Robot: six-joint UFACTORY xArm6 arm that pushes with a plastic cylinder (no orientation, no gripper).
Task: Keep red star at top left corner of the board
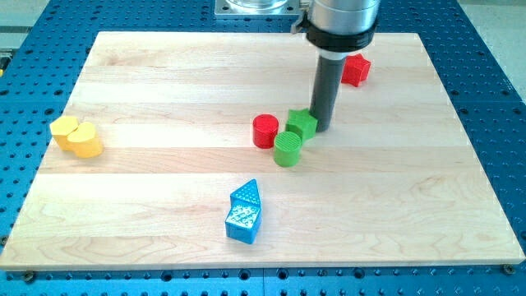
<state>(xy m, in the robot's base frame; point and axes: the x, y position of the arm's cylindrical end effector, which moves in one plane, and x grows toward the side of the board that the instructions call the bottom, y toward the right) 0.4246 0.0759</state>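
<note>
The red star (357, 69) lies near the view's top, right of centre, partly hidden behind the rod. My tip (323, 127) rests on the wooden board (164, 74) below and left of the red star, touching the right side of the green star (302, 123). A green cylinder (288, 149) sits just below-left of the green star. A red cylinder (265, 131) stands left of the green blocks.
Two yellow blocks (76, 136) sit touching each other at the view's left edge of the board. A blue triangle (246, 194) and a blue block (242, 221) sit together near the view's bottom centre. A blue perforated table (493, 107) surrounds the board.
</note>
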